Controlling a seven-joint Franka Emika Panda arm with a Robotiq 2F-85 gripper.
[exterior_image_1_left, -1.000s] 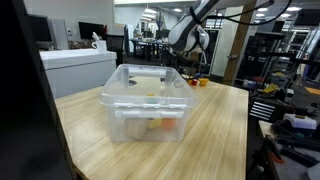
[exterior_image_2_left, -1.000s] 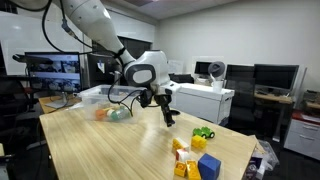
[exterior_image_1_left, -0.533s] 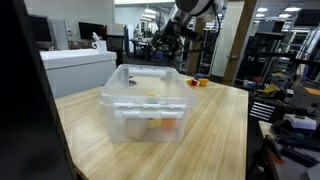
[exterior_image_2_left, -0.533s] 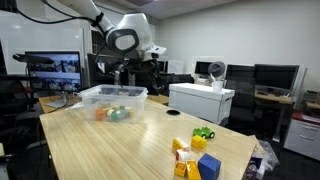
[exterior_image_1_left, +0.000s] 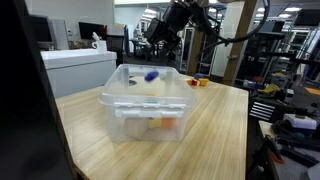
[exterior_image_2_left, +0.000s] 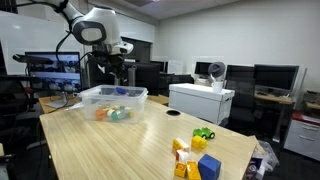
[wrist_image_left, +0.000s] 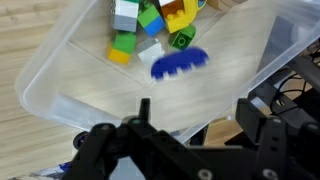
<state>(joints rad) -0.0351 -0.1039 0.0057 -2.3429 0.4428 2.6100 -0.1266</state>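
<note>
A robot arm is seen over a wooden table (exterior_image_1_left: 225, 125) in an office-like room. The gripper (exterior_image_1_left: 162, 36) is held high in the upper middle of the frame, above a clear plastic bin (exterior_image_1_left: 108, 97) that stands on the table; in an exterior view it is found at the upper left (exterior_image_2_left: 118, 68), again over the bin (exterior_image_2_left: 88, 93).

In the wrist view the gripper (wrist_image_left: 195, 115) fills the bottom edge. Its dark fingers (wrist_image_left: 145, 106) are spread apart, with nothing clamped between them, so it is taken to be open.

A small blue toy (wrist_image_left: 180, 63), comb-like and blurred, is seen in the upper middle of the wrist view, inside the outline of the bin (wrist_image_left: 55, 65) and well apart from the fingers. In an exterior view the same blue toy (exterior_image_1_left: 151, 75) is shown as a blur at about the level of the bin's far rim, below the gripper. Whether it is resting on anything cannot be told.

At the top of the wrist view a cluster of blocks is gathered in the bin: a green block (wrist_image_left: 125, 44), a yellow block (wrist_image_left: 181, 12) and a grey block (wrist_image_left: 125, 12).

At the lower right of an exterior view, loose coloured blocks (exterior_image_2_left: 195, 155) are spread on the table (exterior_image_2_left: 110, 150), far from the bin.
</note>
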